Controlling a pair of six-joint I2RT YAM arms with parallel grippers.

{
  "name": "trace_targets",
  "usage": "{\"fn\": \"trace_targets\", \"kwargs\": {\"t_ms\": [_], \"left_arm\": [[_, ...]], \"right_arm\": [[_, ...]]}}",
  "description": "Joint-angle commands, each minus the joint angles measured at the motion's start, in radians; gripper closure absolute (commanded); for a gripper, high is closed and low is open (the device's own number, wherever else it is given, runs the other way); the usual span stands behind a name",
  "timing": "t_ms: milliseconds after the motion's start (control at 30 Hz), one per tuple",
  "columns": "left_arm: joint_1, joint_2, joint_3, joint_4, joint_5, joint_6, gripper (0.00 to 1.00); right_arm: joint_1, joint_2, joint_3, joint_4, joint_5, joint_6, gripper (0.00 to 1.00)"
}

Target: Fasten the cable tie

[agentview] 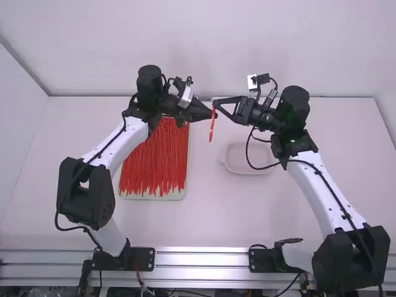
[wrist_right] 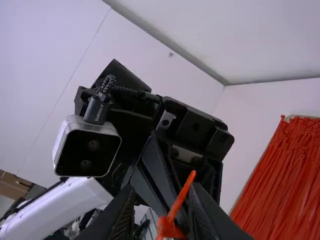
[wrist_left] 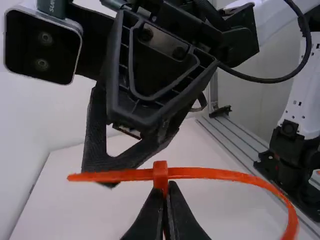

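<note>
A red cable tie (agentview: 211,127) hangs in the air between both grippers, above the table's middle. My left gripper (agentview: 206,111) is shut on the tie's square head (wrist_left: 160,171), and the strap (wrist_left: 235,176) curves away and downward. My right gripper (agentview: 217,110) faces it tip to tip. The right gripper (wrist_right: 160,187) stands open, with the tie's strap (wrist_right: 181,197) running up between its two fingers. In the left wrist view the tie's thin tail (wrist_left: 80,176) lies against a right fingertip (wrist_left: 102,162).
A big pile of red cable ties (agentview: 158,154) lies on a pale tray (agentview: 154,196) under the left arm. A shallow white dish (agentview: 247,162) sits below the right gripper. An aluminium rail (agentview: 198,253) runs along the table's near edge.
</note>
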Motion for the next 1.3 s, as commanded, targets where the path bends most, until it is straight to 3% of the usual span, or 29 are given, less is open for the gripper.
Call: {"fn": "trace_targets", "kwargs": {"t_ms": [0, 267, 333, 367, 433, 833, 1267], "left_arm": [[-0.019, -0.014, -0.003, 0.014, 0.021, -0.003, 0.98], [-0.024, -0.016, -0.003, 0.013, 0.021, 0.003, 0.98], [-0.024, -0.016, -0.003, 0.013, 0.021, 0.003, 0.98], [-0.024, -0.016, -0.003, 0.013, 0.021, 0.003, 0.98], [-0.024, -0.016, -0.003, 0.014, 0.021, 0.003, 0.98], [-0.026, -0.016, -0.003, 0.008, 0.021, 0.0, 0.98], [-0.054, -0.015, -0.013, -0.043, 0.018, 0.007, 0.98]], "right_arm": [[0.004, 0.002, 0.005, 0.003, -0.003, -0.008, 0.71], [-0.018, 0.002, 0.005, -0.023, -0.011, -0.014, 0.72], [-0.023, 0.002, 0.005, -0.023, -0.02, -0.013, 0.81], [-0.023, 0.002, 0.005, -0.023, -0.023, -0.015, 0.94], [-0.02, 0.002, 0.005, -0.023, -0.025, -0.015, 1.0], [-0.022, 0.002, 0.005, -0.001, -0.044, -0.029, 1.0], [-0.045, 0.002, 0.007, 0.256, -0.018, 0.131, 1.0]]}}
